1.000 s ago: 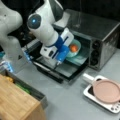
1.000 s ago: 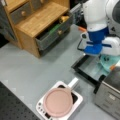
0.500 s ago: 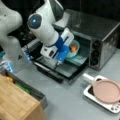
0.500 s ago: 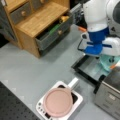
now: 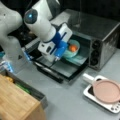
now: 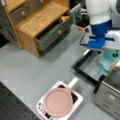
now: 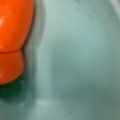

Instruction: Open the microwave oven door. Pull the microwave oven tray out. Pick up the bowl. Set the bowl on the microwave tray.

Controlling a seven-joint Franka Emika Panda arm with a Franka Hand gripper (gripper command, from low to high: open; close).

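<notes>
A silver-grey microwave oven (image 5: 100, 37) sits on a grey surface (image 5: 67, 100), with three black knobs in a column on its front. The microwave oven door (image 5: 53, 68) is folded down flat, its long bar handle toward a front view's bottom left. The microwave oven tray (image 5: 81, 58), a thin dark sheet, sticks partly out of the oven mouth over the lowered door. The bowl (image 5: 72, 48), pale teal with an orange lump (image 5: 72, 48) inside, rests on the tray at the oven mouth. The white robot arm with blue fittings reaches in from a front view's left, and the end effector (image 5: 65, 51) is at the bowl's near rim; its fingers are spread wide, not pinching the rim. In a front view the bowl (image 6: 110, 58) shows beneath the blue wrist, beside the oven's corner (image 6: 110, 92). The wrist view is filled by the bowl's teal inside (image 7: 80, 60), with the orange lump (image 7: 12, 37) at its left edge. A pink frying pan lies on a white induction cooker well apart from the oven, toward a front view's bottom right. A wooden cabinet (image 6: 37, 22) with an open drawer (image 6: 53, 32) stands near a front view's top left.
</notes>
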